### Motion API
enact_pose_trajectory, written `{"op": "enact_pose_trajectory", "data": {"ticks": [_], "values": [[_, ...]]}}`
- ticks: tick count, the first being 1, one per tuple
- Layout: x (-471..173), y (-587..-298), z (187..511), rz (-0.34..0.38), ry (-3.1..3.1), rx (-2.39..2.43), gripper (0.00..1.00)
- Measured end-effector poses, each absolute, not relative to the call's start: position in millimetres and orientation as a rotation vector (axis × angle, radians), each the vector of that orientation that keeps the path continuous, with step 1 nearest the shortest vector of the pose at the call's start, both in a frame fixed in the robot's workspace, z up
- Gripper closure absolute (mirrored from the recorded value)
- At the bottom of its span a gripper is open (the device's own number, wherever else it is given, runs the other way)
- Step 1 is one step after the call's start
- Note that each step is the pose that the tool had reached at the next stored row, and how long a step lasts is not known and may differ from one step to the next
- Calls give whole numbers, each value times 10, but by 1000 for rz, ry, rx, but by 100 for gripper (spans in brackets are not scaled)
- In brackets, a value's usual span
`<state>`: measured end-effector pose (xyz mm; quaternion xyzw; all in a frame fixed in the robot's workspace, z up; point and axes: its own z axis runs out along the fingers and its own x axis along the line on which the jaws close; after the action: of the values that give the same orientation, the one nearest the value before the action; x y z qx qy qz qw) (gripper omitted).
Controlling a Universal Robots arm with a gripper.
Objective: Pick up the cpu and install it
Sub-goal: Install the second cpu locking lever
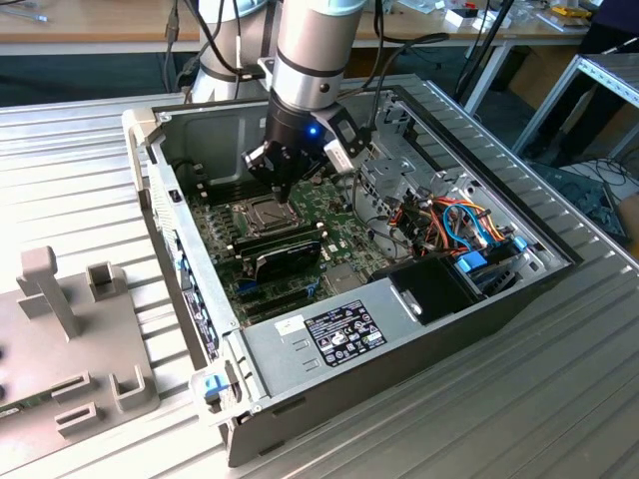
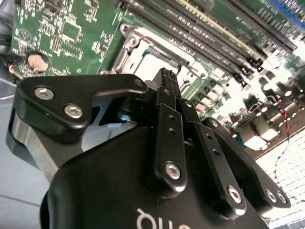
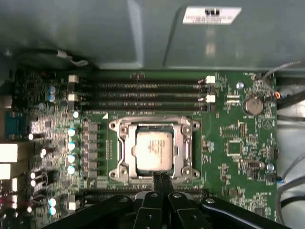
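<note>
The cpu (image 3: 152,150), a small silver-grey square, lies flat inside the metal socket frame (image 3: 183,148) on the green motherboard (image 3: 233,143); the second wrist view also shows the cpu (image 2: 153,61). My gripper (image 3: 160,177) hangs just above the socket's near edge, its two black fingers pressed together with nothing between them. In the exterior view my gripper (image 1: 283,192) points down over the socket (image 1: 262,212) inside the open computer case (image 1: 419,329). In the second wrist view the fingertips (image 2: 166,76) are close over the socket's rim.
A black expansion card (image 1: 285,249) lies just in front of the socket. Memory slots (image 3: 143,93) run behind it. A power supply (image 1: 334,334) and bundled cables (image 1: 459,225) fill the case toward the exterior view's right. A grey fixture (image 1: 70,329) stands outside the case on the left.
</note>
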<state>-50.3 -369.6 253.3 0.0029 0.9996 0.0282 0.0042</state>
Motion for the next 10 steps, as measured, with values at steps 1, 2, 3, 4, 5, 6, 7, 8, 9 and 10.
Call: {"op": "enact_pose_trajectory", "data": {"ticks": [1,2,3,4,5,6,7,8,9,10], "values": [[-503,-3706,2533,88,3132,9,89],[-503,-3706,2533,88,3132,9,89],[-503,-3706,2533,88,3132,9,89],[-503,-3707,2533,88,3132,9,89],[-503,-3707,2533,88,3132,9,89],[-503,-3707,2533,88,3132,9,89],[-503,-3707,2533,88,3132,9,89],[-503,-3707,2533,87,3132,9,89],[-503,-3707,2533,86,3132,9,89],[-503,-3707,2533,86,3132,9,89]]}}
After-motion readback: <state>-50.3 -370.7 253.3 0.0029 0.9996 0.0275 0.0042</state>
